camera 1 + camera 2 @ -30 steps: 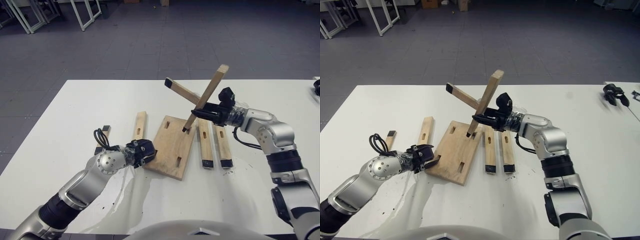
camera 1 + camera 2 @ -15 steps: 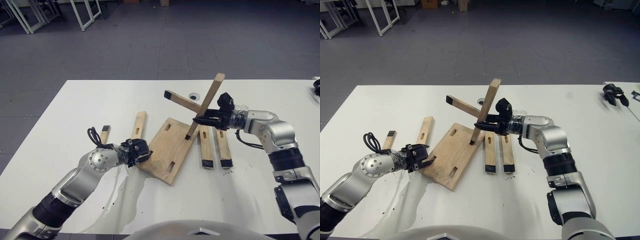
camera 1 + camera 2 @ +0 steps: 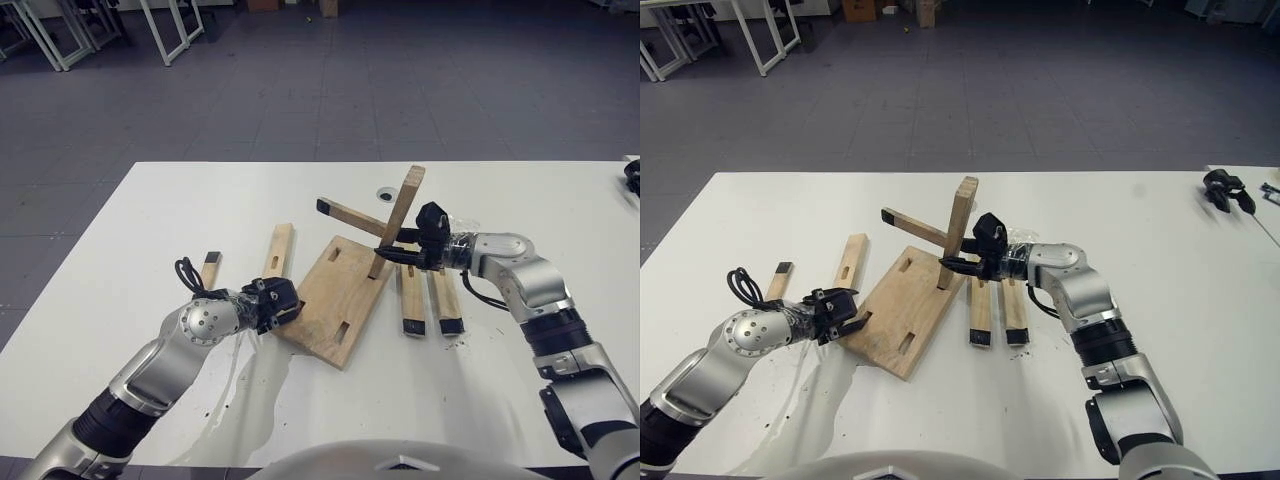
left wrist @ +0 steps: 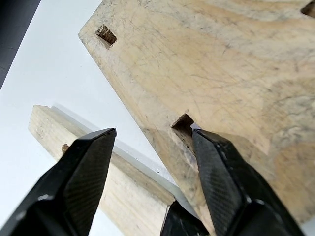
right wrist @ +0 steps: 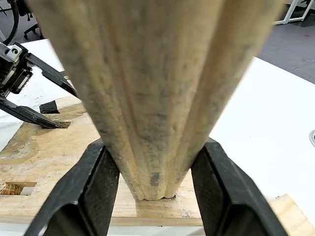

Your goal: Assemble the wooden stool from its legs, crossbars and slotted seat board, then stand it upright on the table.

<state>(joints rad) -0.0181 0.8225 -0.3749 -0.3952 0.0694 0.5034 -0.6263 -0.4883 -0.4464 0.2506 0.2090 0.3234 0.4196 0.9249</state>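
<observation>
though tilted, leg [image 3: 398, 218] inside right tool [image 3: 392, 250]

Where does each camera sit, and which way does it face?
Left eye view: head, looking forward and down over the table; both arms show, left hand at the seat board, right hand holding the leg piece.
Right eye view: its stereo twin, same scene.
Left wrist view: left wrist, looking past its open fingers at the seat board's edge.
Right wrist view: right wrist, facing the clamped leg piece; the seat board and left hand show beyond.
</observation>
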